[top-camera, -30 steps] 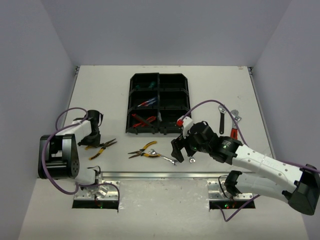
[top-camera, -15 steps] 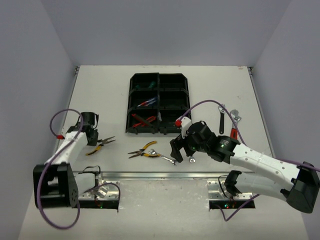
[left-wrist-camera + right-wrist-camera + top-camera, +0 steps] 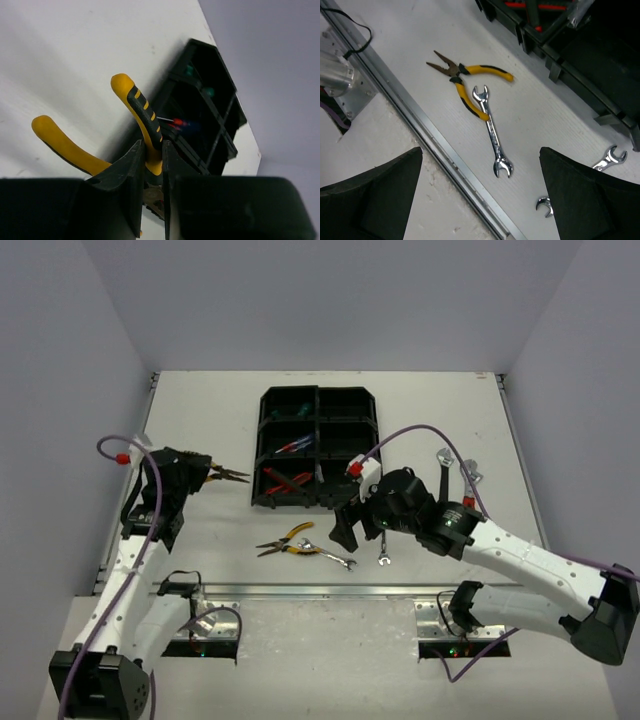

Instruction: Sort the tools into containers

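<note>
Yellow-handled pliers [image 3: 145, 117] sit clamped in the left hand [image 3: 152, 148]; the right hand [image 3: 480, 150] hangs wide above a wrench [image 3: 492, 132].

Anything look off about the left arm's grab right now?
Yes. The left gripper pinches the yellow pliers by one handle only, so the other handle splays wide and the tool sits askew in the grip.

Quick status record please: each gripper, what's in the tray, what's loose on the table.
Left gripper: shut on yellow-handled pliers, raised left of the tray
Right gripper: open, empty, over the silver wrench
Tray, left column: red-handled pliers, screwdrivers
Loose on table: second yellow pliers, silver wrench, more wrenches to the right
</note>
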Available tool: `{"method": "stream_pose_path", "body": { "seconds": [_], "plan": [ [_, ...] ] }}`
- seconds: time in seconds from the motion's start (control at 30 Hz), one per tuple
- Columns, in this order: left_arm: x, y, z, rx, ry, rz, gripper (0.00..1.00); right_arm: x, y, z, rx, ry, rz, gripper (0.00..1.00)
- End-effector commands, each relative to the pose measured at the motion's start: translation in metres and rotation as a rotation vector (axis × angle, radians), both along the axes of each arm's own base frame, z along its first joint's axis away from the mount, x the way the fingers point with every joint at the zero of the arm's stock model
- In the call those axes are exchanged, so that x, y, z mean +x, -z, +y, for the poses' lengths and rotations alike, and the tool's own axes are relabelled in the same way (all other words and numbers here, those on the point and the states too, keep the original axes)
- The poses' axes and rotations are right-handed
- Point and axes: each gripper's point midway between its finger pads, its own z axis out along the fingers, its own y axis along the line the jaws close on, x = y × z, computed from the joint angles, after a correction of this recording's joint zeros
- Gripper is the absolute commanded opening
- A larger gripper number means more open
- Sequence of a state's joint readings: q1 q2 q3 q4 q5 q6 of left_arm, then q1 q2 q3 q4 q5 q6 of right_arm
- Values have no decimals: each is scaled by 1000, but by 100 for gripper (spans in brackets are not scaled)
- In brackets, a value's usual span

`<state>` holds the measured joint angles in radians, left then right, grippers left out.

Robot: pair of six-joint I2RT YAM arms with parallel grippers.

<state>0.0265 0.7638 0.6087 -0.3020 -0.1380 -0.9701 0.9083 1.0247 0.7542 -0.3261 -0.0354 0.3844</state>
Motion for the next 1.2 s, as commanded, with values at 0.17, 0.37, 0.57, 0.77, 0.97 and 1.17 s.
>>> {"method": "stream_pose_path", "body": {
  "seconds": [0.17,0.37,0.57,0.77,0.97,1.17],
  "plan": [
    [31,-139,-157,88,576,-470,0,24,-97,34,163,-75,-63,98],
    [70,-166,-197,108,543,-533,0,38,-98,-22,100,204,-125,98],
    [130,-165,-226,93,479,-564,0,29,-117,-87,109,427,-208,99],
    [204,-145,-265,99,434,-570,0,11,-135,-126,126,497,-250,99],
    [280,-124,-299,166,398,-594,0,0,-128,-145,90,511,-258,99],
    [321,-93,-315,222,373,-579,0,-8,-126,-154,83,501,-270,99]
  ]
}}
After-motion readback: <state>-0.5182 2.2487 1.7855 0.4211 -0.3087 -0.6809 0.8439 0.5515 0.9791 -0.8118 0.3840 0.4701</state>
